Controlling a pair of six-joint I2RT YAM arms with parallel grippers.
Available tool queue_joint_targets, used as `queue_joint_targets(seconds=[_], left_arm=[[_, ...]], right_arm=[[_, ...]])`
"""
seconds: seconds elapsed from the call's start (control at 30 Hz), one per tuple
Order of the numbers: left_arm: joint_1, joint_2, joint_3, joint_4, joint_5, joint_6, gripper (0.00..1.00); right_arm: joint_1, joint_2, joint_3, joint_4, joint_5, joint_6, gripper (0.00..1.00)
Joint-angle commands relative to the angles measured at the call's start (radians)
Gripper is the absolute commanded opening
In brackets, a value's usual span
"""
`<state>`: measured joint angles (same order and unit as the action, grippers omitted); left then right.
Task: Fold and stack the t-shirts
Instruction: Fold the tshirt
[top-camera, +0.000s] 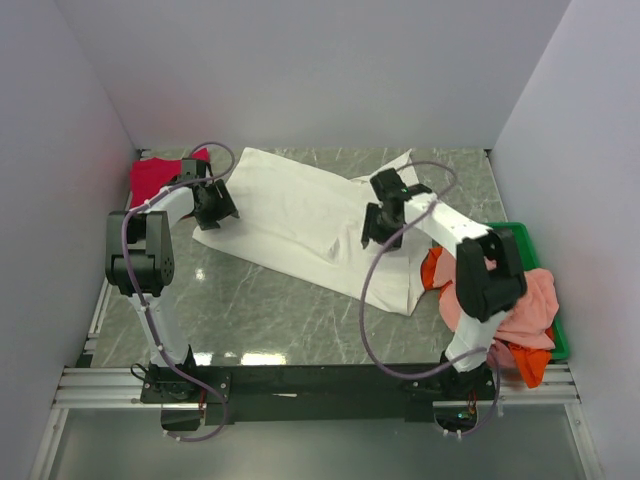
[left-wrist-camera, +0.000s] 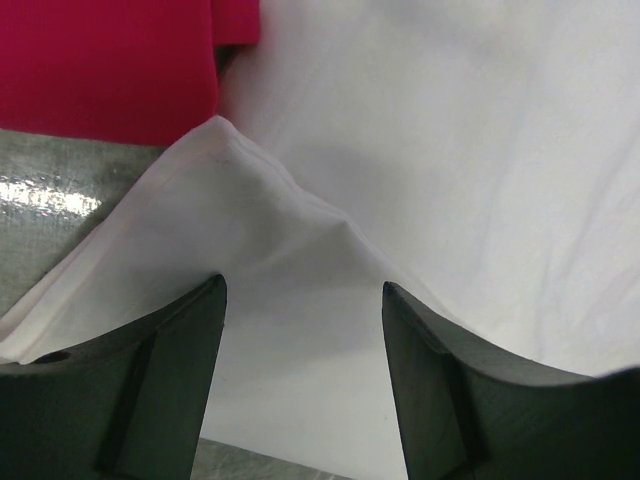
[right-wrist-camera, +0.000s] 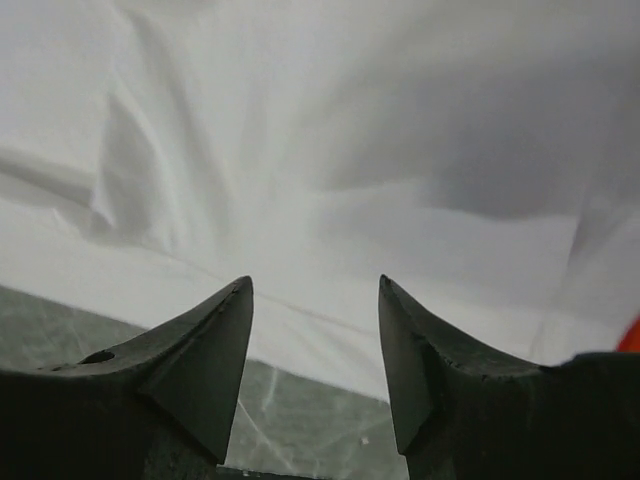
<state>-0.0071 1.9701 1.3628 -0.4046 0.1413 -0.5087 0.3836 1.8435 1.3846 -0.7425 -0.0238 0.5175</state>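
Top view: salmon-pink tee (top-camera: 535, 305) and orange tee (top-camera: 530, 365) are heaped in the green bin (top-camera: 561, 343) at right, spilling over. White tee (top-camera: 290, 215) is spread mid-counter (top-camera: 260, 310), crimson tee (top-camera: 152, 178) upper left. Left fingers (top-camera: 213, 208) and right fingers (top-camera: 375, 235) are reached over the white one's ends.
Left wrist: fingers parted, nothing gripped, white hem below.
Right wrist: parted too, empty, bare counter along the bottom.

Top view: crimson shirt (top-camera: 155, 178) at far left sits partly behind the left gripper (top-camera: 213, 208), so its full outline is not visible. Green bin (top-camera: 522, 232) at right is mostly covered by the pink shirt (top-camera: 535, 300) and the right arm (top-camera: 490, 270); only stretches of rim show. Orange shirt (top-camera: 431, 268) shows only in patches around that arm.

Left wrist view: crimson shirt and white shirt (left-wrist-camera: 450, 150) both run off the frame edges.

Right wrist view: red-orange sliver (right-wrist-camera: 631, 338) at the right edge, cut off. Which garment, cannot tell.
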Motion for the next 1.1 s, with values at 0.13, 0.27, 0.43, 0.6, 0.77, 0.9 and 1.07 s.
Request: queue_joint_targets(seconds=[0.13, 0.27, 0.43, 0.6, 0.77, 0.9, 1.07], left_arm=[[0.004, 0.007, 0.007, 0.000, -0.020, 0.024, 0.69], [0.004, 0.021, 0.013, 0.001, -0.019, 0.022, 0.69], [0.004, 0.015, 0.002, 0.007, -0.014, 0.021, 0.69], [0.004, 0.007, -0.004, 0.012, -0.011, 0.021, 0.69], [0.004, 0.009, 0.004, 0.009, -0.006, 0.019, 0.69], [0.004, 0.006, 0.005, 0.007, -0.012, 0.022, 0.69], [0.004, 0.010, 0.007, 0.006, -0.008, 0.021, 0.69]], right_arm=[[0.005, -0.335, -0.388, 0.025, 0.002, 0.128, 0.60], [0.006, -0.447, -0.534, 0.034, -0.001, 0.190, 0.60], [0.006, -0.518, -0.624, 0.038, 0.010, 0.223, 0.59], [0.006, -0.533, -0.631, 0.003, 0.061, 0.234, 0.60], [0.005, -0.507, -0.634, 0.008, 0.081, 0.237, 0.60], [0.003, -0.503, -0.639, 0.015, 0.088, 0.243, 0.60], [-0.006, -0.492, -0.659, 0.029, 0.084, 0.245, 0.59]])
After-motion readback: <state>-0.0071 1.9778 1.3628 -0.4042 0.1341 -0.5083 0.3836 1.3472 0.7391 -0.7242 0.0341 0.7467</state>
